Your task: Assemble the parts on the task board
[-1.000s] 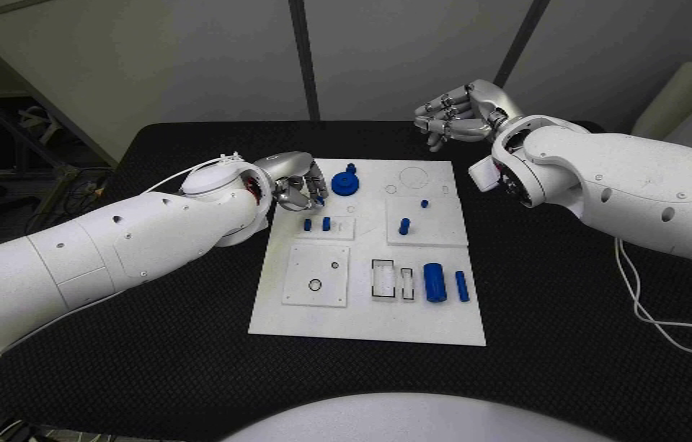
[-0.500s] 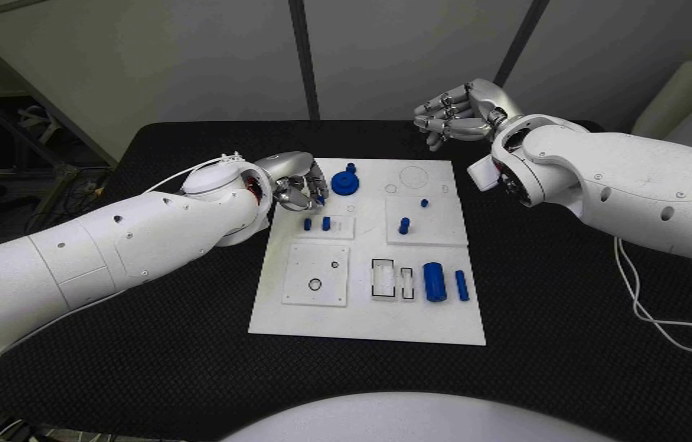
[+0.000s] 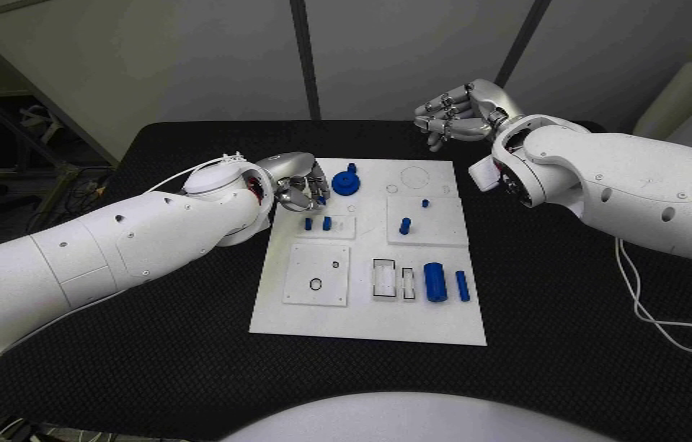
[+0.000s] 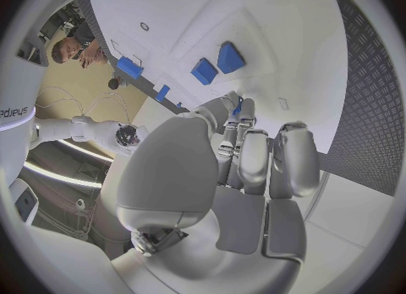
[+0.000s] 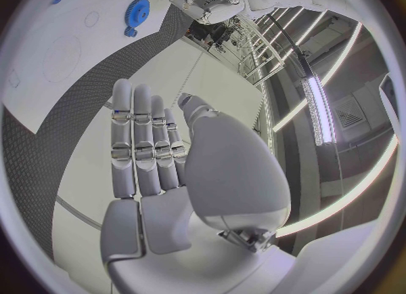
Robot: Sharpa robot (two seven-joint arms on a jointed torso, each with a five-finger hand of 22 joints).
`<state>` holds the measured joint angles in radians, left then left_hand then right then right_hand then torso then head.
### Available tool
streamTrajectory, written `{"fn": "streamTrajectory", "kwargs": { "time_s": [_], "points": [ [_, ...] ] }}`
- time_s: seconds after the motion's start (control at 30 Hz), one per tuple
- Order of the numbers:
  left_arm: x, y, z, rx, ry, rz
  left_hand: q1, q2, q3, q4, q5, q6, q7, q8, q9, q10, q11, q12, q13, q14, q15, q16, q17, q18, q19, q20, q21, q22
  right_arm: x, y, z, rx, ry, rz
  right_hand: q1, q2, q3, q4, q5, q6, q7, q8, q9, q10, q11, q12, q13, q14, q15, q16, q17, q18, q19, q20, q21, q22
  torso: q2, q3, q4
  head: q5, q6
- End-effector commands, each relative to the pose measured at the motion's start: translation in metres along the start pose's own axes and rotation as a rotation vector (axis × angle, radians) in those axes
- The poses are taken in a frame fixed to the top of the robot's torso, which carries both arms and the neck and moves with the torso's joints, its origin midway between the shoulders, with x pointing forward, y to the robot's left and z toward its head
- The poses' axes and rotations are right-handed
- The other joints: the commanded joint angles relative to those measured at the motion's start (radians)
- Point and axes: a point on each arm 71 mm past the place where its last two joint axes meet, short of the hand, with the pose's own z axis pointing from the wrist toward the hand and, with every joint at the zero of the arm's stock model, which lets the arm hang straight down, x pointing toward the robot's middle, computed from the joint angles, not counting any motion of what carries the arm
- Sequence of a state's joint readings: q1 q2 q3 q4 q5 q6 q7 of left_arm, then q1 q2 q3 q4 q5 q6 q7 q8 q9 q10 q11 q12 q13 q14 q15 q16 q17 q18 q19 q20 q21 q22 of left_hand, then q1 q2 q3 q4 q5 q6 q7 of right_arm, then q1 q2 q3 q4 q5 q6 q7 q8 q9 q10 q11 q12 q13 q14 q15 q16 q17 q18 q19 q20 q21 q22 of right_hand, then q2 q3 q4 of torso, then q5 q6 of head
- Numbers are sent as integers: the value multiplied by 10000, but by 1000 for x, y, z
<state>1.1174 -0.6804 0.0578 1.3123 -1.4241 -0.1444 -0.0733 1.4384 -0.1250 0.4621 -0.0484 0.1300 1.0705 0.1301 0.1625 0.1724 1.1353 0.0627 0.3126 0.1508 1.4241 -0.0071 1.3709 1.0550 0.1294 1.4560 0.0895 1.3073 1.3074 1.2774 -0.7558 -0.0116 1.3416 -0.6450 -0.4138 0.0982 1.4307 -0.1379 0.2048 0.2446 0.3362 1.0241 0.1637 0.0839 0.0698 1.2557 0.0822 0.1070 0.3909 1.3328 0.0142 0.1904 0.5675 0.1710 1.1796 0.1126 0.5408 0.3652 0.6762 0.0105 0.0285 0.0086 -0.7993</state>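
Where recesses open, task board [image 3: 368, 307] — blue parts [image 3: 434, 282] seated inside

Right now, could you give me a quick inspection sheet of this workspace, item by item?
Surface: black table, bare around the board.
Job's things: white task board; blue gear at its far end, blue cylinders near its right edge.
Clutter: nothing seen.
Hands: left hand at the board's far left corner, fingers curled; right hand raised beyond the board, holding nothing.
Cables: white cable at right.
Surroundings: grey wall panels.
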Motion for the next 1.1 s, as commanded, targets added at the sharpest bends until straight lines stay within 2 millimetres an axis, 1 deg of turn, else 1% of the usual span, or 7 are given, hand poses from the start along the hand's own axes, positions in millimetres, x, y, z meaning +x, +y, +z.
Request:
{"fn": "streamTrajectory", "kwargs": {
  "time_s": [0.03, 0.43, 0.5, 0.63, 0.7, 0.87, 1.1],
  "points": [
    [2, -2, 0, 161, 154, -16, -126, 8, 76, -9, -48, 105, -17, -12, 17, 104, -11, -45, 22, 5, -41, 26, 8, -690, 44, 16, 15, 1182, 0, 2, 0, -142, 56, -14, 26, 57, 44, -1, 41, -33, 30, -43, -2, 16, 25, -15, -10, 25, 48, -57, -9, 122, 40, 56, -53, -16, 10, 5, -2, 0, -3],
    [2, -2, 0, 99, 167, -18, -134, 4, 75, -17, -50, 135, -25, -9, 21, 138, -22, -51, 35, -2, -51, 19, -16, -689, 42, 10, 9, 1181, 0, 2, 0, -128, 52, -15, 26, 57, 44, -1, 41, -33, 30, -43, -2, 16, 25, -15, -10, 25, 48, -57, -9, 122, 40, 56, -53, -16, 13, 3, 1, -6, -3],
    [3, -1, 0, 17, 209, -19, -191, -22, 51, -2, -56, 132, -25, -26, 16, 138, -20, -78, 42, -22, -51, -1, -68, -677, 19, 5, -46, 1155, 0, 2, 0, -125, 48, -15, 26, 58, 45, -1, 42, -31, 30, -42, -2, 17, 25, -15, -14, 26, 48, -60, -10, 122, 41, 56, -55, -18, 5, 4, 3, -2, -44],
    [3, 0, 0, -134, 249, 21, -486, -160, -110, 119, -70, 5, 0, -148, -26, 22, 28, -223, 43, -131, -14, -99, -287, -637, -72, 18, -260, 1049, 0, 2, 0, -124, 53, -13, 25, 62, 49, -1, 45, -24, 29, -37, 0, 17, 24, -14, -37, 33, 48, -75, -16, 122, 49, 56, -68, -28, 2, 8, 5, -4, -42],
    [3, 1, 1, -172, 260, 32, -553, -204, -152, 145, -63, -181, 38, -279, -79, -65, 64, -308, 36, -155, 13, -111, -321, -628, -94, 33, -317, 1024, 0, 2, 0, -125, 54, -12, 25, 62, 49, -1, 45, -24, 29, -37, 0, 17, 24, -14, -37, 33, 48, -75, -16, 122, 49, 56, -68, -28, 4, 6, -1, -8, -23],
    [3, 1, 1, -216, 283, 45, -703, -320, -253, 213, -63, -511, 106, -520, -180, -250, 140, -483, 14, -188, 77, -123, -384, -615, -124, 83, -411, 985, 0, 2, 0, -120, 55, -13, 25, 62, 49, -1, 45, -24, 29, -37, 0, 17, 24, -14, -37, 33, 48, -75, -16, 122, 49, 56, -68, -28, 9, 4, -3, -6, -30],
    [3, 3, 0, -262, 253, 50, -838, -435, -364, 281, -65, -664, 143, -642, -234, -343, 182, -580, 13, -226, 111, -147, -479, -595, -157, 119, -514, 937, 0, 1, 0, -70, 51, -29, 32, 57, 51, -8, 46, -31, 30, -40, -1, 13, 25, -16, -59, 36, 48, -90, -22, 122, 56, 55, -80, -38, 12, 2, 3, -22, -32]
  ]
}}
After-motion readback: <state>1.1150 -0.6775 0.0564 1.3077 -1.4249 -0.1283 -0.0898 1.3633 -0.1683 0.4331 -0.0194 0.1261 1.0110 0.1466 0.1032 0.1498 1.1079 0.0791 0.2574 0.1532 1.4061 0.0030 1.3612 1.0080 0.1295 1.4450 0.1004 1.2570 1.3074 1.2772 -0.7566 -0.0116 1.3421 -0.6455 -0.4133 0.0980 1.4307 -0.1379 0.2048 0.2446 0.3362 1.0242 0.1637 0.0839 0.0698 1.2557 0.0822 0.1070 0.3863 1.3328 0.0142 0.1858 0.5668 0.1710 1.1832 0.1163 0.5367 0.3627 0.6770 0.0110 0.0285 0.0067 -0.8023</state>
